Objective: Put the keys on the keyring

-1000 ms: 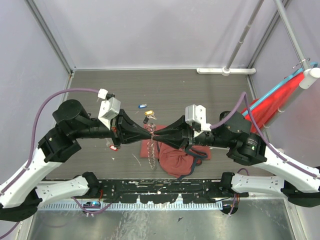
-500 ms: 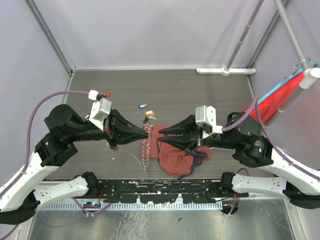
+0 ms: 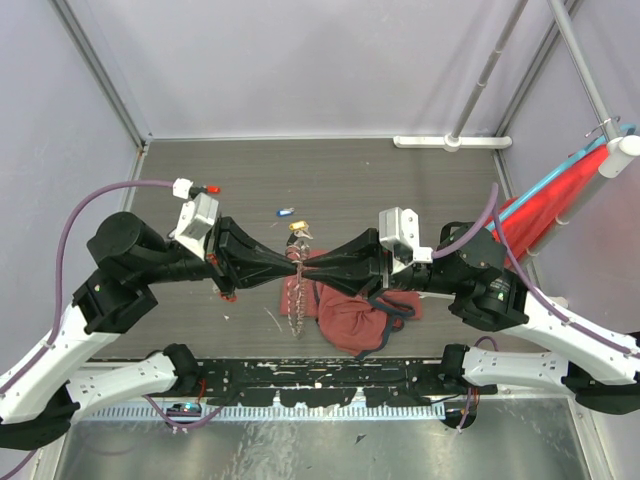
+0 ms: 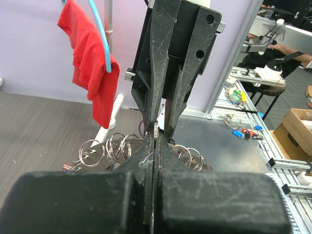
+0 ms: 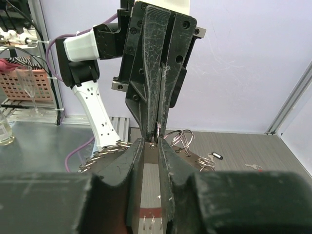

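Observation:
My left gripper and right gripper meet tip to tip above the floor. The left gripper is shut on the keyring, a broad flat ring fringed with small silvery rings and keys that hangs below the tips. The ring shows face-on in the left wrist view. In the right wrist view the right gripper has its jaws a narrow gap apart around the ring's edge. Loose keys lie on the floor: blue, yellow and red.
A dark-red cloth bag lies under the right gripper. Another small red piece lies under the left arm. A red cloth hangs on a pole at the right. A white bar lies by the back wall.
Half a second ago the grippers were apart, the right one slightly open and the keyring hanging from the left. Both have since come back tip to tip.

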Controlling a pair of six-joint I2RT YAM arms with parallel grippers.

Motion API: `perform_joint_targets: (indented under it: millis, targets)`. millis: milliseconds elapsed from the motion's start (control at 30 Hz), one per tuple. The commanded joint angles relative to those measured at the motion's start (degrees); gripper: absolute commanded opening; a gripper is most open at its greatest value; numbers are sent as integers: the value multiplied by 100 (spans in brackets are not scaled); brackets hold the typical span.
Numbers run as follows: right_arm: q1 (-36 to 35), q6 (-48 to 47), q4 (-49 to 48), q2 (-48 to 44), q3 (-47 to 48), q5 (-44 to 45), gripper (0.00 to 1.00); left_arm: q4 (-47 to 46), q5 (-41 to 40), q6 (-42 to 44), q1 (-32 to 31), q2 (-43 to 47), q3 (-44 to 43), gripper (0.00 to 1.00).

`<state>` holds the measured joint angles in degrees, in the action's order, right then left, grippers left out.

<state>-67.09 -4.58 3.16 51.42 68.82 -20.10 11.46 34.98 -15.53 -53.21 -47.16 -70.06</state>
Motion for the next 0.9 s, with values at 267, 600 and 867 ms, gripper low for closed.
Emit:
perform_joint_targets:
  millis: [267,600,867]
  targets:
    - [2,38,-376,102,38,-4,19,-399,16,-58,-18,28,3,0]
    - [3,-32,-242,191,204,90,1,-44,-45,143,-15,22,-67,0]
    - [2,397,422,382,557,850,1,578,-297,593,-14,201,-224,41]
